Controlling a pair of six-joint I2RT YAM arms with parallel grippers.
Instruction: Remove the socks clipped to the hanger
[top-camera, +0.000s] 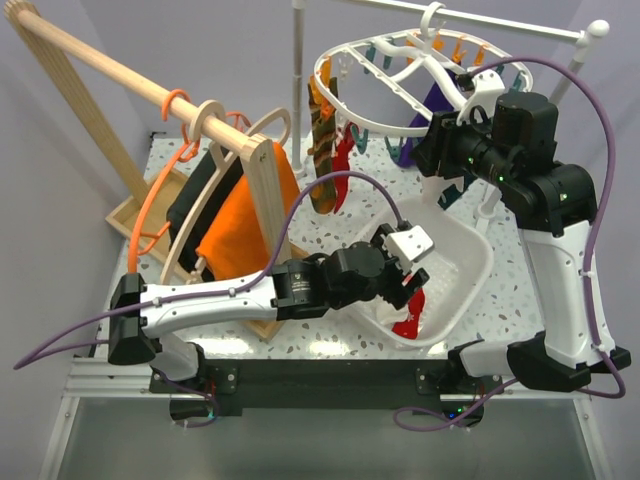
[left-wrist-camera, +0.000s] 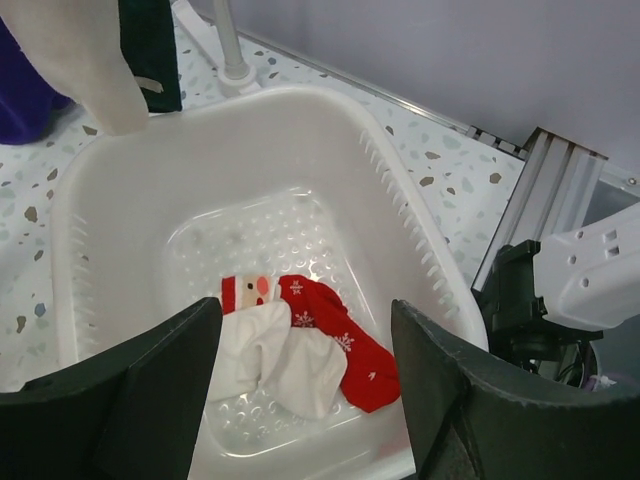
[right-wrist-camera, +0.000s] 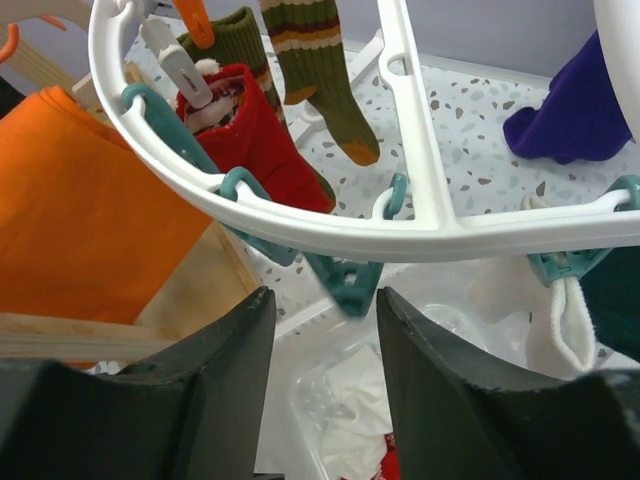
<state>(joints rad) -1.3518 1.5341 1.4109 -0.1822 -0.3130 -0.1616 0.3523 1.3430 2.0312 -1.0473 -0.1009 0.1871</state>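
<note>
Socks (top-camera: 335, 185) mostly hang on the hanger (right-wrist-camera: 330, 235), so by my reading this job is in its early part! Low in the middle of the top view, a red-and-white sock (left-wrist-camera: 300, 345) lies crumpled on the floor of the white basket (left-wrist-camera: 330, 110). That one is off, maybe with a partner bunched in beside it, hard to tell. Up on the white oval frame at the upper right of the top view, plenty is left. In the right wrist view a red sock (right-wrist-camera: 260, 150) dangles at the upper left, and a green-and-brown striped sock (right-wrist-camera: 320, 80) hangs next to it at top centre. A purple sock (right-wrist-camera: 565, 120) shows at the upper right, and at the right edge a white sock (right-wrist-camera: 555, 325) hangs beside a dark green sock (right-wrist-camera: 615, 300). Now the claws! Left claw (left-wrist-camera: 305, 320) hovers over the basket, fingers spread wide, nothing between them and touching nothing that I can see: released. Right claw (right-wrist-camera: 325, 300) sits just under the near rim of the hanger, fingers parted too and gripping nothing. An empty teal clip (right-wrist-camera: 345, 285) hangs right above the gap; whether it brushes a finger I cannot tell. I'd judge the next grab comes from that right side.
</note>
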